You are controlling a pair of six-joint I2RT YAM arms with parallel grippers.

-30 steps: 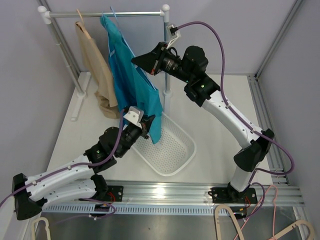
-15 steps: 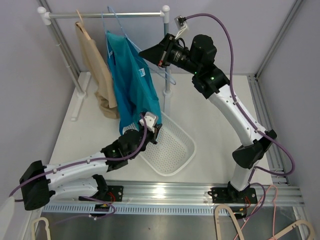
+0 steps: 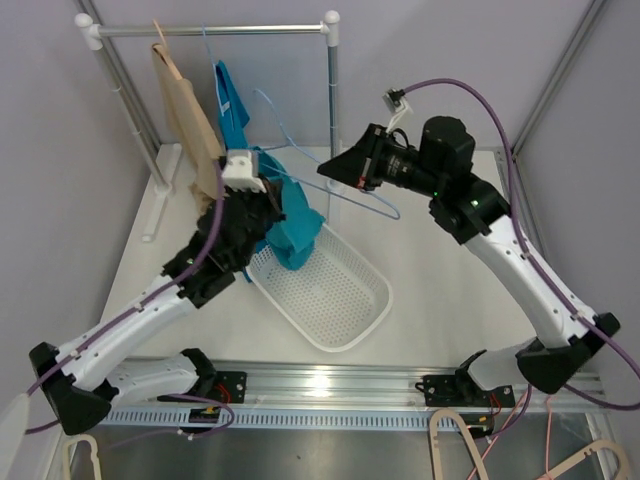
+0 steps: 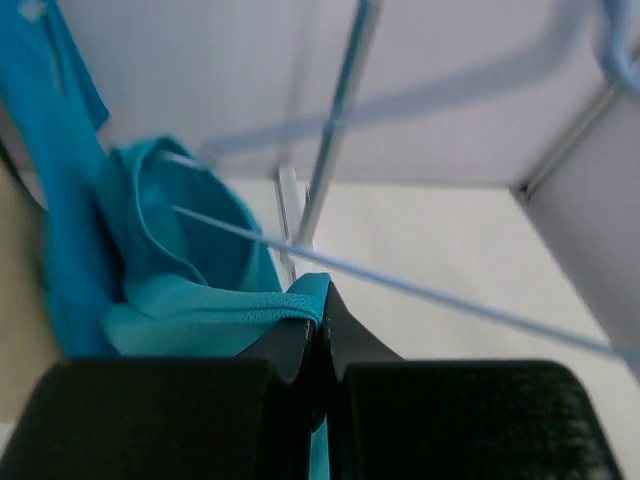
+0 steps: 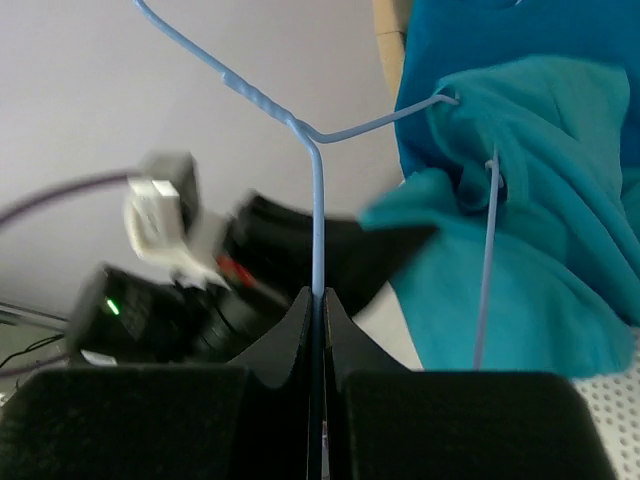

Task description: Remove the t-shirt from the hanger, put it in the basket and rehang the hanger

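Observation:
The teal t-shirt (image 3: 292,222) hangs bunched over the basket's far-left end, with another blue garment behind it up near the rail. My left gripper (image 3: 262,205) is shut on its hem, which shows in the left wrist view (image 4: 200,318) above the fingertips (image 4: 322,300). My right gripper (image 3: 332,168) is shut on the blue wire hanger (image 3: 370,200), which lies tilted between the shirt and that gripper. In the right wrist view the wire (image 5: 316,210) runs up from the jaws (image 5: 318,296), and one hanger arm still goes into the shirt (image 5: 540,250).
A tan garment (image 3: 185,115) hangs on the white rack rail (image 3: 250,29) at the back left. The rack's right post (image 3: 331,90) stands behind the hanger. A white perforated basket (image 3: 345,300) lies on the table in the middle, under the shirt.
My left gripper rose up and left from the basket, bunching the shirt's hem upward. My right gripper pulled the hanger right and down, away from the rail, so the shirt is sliding off it.

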